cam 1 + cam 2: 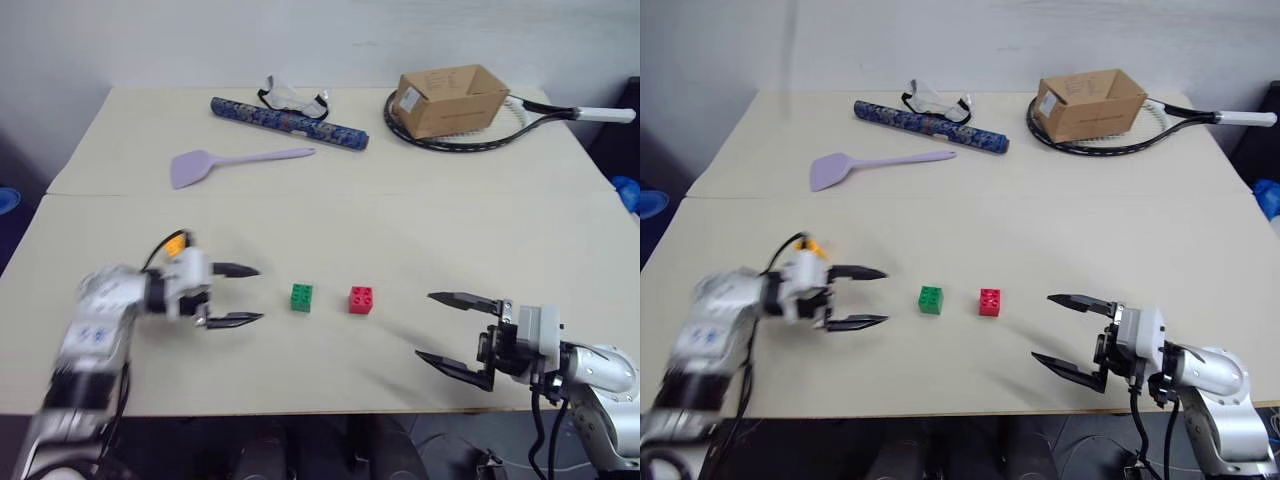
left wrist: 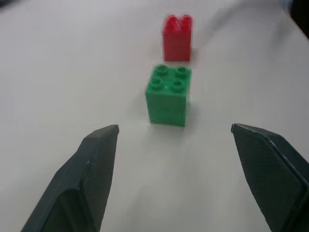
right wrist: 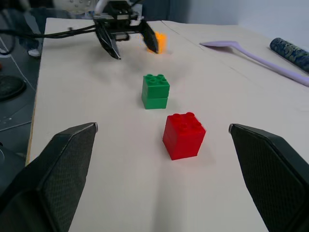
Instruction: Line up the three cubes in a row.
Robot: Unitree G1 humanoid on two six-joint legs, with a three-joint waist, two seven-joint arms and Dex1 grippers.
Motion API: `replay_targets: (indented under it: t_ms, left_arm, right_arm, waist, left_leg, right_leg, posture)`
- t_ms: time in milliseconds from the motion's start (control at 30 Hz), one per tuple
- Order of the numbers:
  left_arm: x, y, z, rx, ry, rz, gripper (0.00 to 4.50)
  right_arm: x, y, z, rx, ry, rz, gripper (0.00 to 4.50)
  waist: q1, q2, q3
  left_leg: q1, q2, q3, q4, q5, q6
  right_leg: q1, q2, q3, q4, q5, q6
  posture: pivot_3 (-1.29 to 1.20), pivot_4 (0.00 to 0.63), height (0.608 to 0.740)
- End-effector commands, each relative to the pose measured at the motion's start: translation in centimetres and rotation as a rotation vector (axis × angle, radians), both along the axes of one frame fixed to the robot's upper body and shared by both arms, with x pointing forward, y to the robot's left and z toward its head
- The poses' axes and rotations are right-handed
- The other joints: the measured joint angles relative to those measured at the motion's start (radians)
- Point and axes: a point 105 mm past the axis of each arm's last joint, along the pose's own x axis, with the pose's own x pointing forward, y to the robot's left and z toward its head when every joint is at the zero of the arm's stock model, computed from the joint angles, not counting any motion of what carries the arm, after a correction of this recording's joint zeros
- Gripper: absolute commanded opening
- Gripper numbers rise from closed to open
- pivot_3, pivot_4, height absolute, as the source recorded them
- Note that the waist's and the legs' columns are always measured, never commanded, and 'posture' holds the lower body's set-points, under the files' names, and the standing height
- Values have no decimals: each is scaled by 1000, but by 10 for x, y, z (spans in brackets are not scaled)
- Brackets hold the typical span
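The green brick [image 1: 302, 297] and the red brick [image 1: 362, 300] are sitting side by side, a small gap apart, in the near half of the worktop [image 1: 330, 225], roughly midway between its left and right edges. The yellow-orange brick [image 1: 175, 243] is lying further toward the left edge, just behind the left end effector [image 1: 236, 295], so it is partly hidden and I cannot tell whether it is square to the other two.

The left end effector is standing with its fingers spread and nothing between them, pointing along the worktop at the green brick, which is near but not touching. The right end effector [image 1: 452, 329] is likewise spread wide and empty, pointing toward the red brick from the right-hand side, well apart from it.

These bricks are looking like small hollow hard-plastic pieces, so they are probably very light and rigid, with no give under pressure and little risk of breaking. Their smooth, glossy walls are likely making them slippery, and being so light they may skid or spin on the worktop if one finger is arriving before the other. The safest hold is probably across two opposite flat side walls, low on the body and below the studs, with the fingers parallel to those walls; pinching on the studs or across corners is likely to let a brick twist out.
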Motion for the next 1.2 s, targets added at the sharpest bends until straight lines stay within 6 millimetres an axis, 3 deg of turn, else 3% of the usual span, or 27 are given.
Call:
replay_targets:
  t_ms: [33, 233, 333, 433, 533, 900, 1167, 1200]
  left_arm:
    - [-20, 31, 15, -39, -39, 185, 3927]
    - [-72, 133, -15, -201, 54, 770, 4486]
    - [-83, 159, -20, -249, 64, 897, 4486]
    - [-77, 169, -15, -307, 41, 939, 4486]
    - [-55, 163, -10, -325, 24, 887, 4486]
    - [60, 109, 29, -190, 16, 545, 4486]
    - [94, 89, 22, -11, 60, 435, 4486]
    - [96, 87, 19, 5, 76, 424, 4310]
  right_arm:
    - [8, 11, 34, 147, -66, -13, 4500]
    - [6, 33, 45, 176, -109, 84, 4500]
    - [7, 37, 44, 173, -102, 96, 4500]
    - [9, 37, 43, 161, -99, 100, 4500]
    - [12, 35, 41, 146, -103, 88, 4500]
    - [23, 20, 37, 204, -138, -64, 4500]
    - [12, 10, 24, 197, -136, -134, 4500]
    - [10, 9, 24, 190, -136, -142, 4500]
  waist:
    - [-5, 0, 0]
    - [11, 0, 0]
    - [28, -1, 0]
    - [41, -3, -1]
    - [44, -3, -2]
    - [38, -6, -3]
    - [14, -6, -3]
    - [15, -6, -3]
  left_leg:
    - [0, 1, -1, 0, 0, 0]
    - [0, 1, -2, 0, -1, -1]
    - [0, 0, -2, 0, -3, -1]
    - [0, 0, -2, 0, -4, -1]
    - [0, 0, -2, 0, -4, -1]
    - [0, -1, 3, 0, -2, -1]
    - [0, -2, 9, 0, -3, 1]
    - [-1, -2, 8, 1, -2, 1]
  right_leg:
    - [0, 0, 0, -1, 0, 0]
    - [1, 0, -1, -5, -1, -1]
    - [1, -2, -1, -5, -1, -1]
    - [0, -2, -1, -5, -1, -1]
    - [0, -2, -1, -5, -1, -1]
    - [-1, 1, -7, 1, 0, -1]
    - [-2, 3, -22, 1, 0, 0]
    - [-2, 3, -22, 1, 0, 0]
  posture:
    - [0, 150, 740]
    - [0, 150, 740]
    - [0, 150, 740]
    - [0, 150, 740]
    - [0, 150, 740]
    - [0, 150, 740]
    - [0, 150, 740]
    - [0, 150, 740]
